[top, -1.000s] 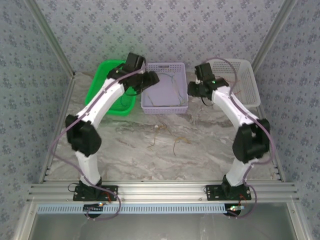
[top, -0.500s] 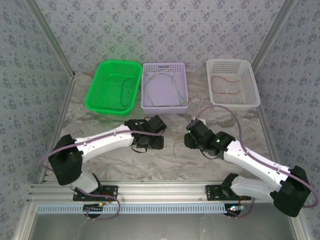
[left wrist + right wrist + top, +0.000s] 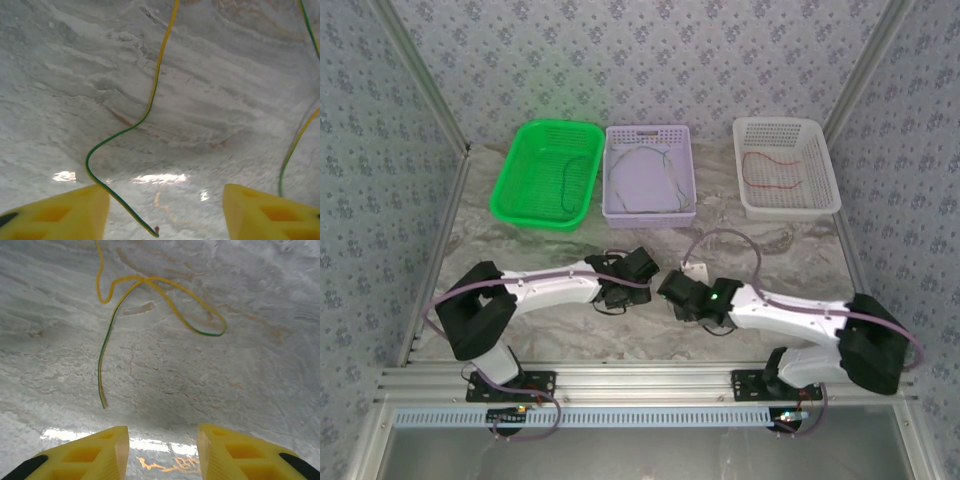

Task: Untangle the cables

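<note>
Hovering low over the marble table (image 3: 520, 250), both my sets of fingers are spread and hold nothing.
My left gripper (image 3: 166, 194) straddles a yellow-green cable (image 3: 150, 100) trailing in from 12 o'clock, perhaps brushing the finger at 7 o'clock. My right gripper (image 3: 162, 432) faces a looped cable (image 3: 143, 279) toward 11 o'clock, well apart.

I stood in a purpose-built robot test cell, a lab rig and no home. Grey patterned wall panels (image 3: 650, 60) closed off the top and both sides of the frame, held by bare aluminium posts (image 3: 420, 72). My left base (image 3: 505, 383) and right base (image 3: 785, 385) were bolted to a slotted aluminium rail (image 3: 640, 380) along the bottom edge. A marble-print tabletop (image 3: 500, 245) carried a green basket (image 3: 530, 170), a purple basket (image 3: 650, 216) and a white basket (image 3: 790, 206) in a row across the upper middle.
</note>
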Robot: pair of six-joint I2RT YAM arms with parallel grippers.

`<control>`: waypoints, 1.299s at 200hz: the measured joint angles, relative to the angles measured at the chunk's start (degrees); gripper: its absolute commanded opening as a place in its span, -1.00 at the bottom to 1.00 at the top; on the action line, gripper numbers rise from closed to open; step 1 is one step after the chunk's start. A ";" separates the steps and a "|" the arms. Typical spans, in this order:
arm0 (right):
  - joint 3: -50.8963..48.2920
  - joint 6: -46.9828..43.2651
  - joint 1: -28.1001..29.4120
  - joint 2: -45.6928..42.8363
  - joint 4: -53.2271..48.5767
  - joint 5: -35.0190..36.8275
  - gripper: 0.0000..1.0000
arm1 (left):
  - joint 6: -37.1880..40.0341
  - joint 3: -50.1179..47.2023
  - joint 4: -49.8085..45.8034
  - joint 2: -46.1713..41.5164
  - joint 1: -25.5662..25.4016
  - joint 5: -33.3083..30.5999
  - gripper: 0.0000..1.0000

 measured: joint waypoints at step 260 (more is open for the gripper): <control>8.92 -0.76 0.85 20.20 5.27 -2.75 -1.00 | -3.85 -8.17 6.08 -6.54 3.87 -3.50 -1.00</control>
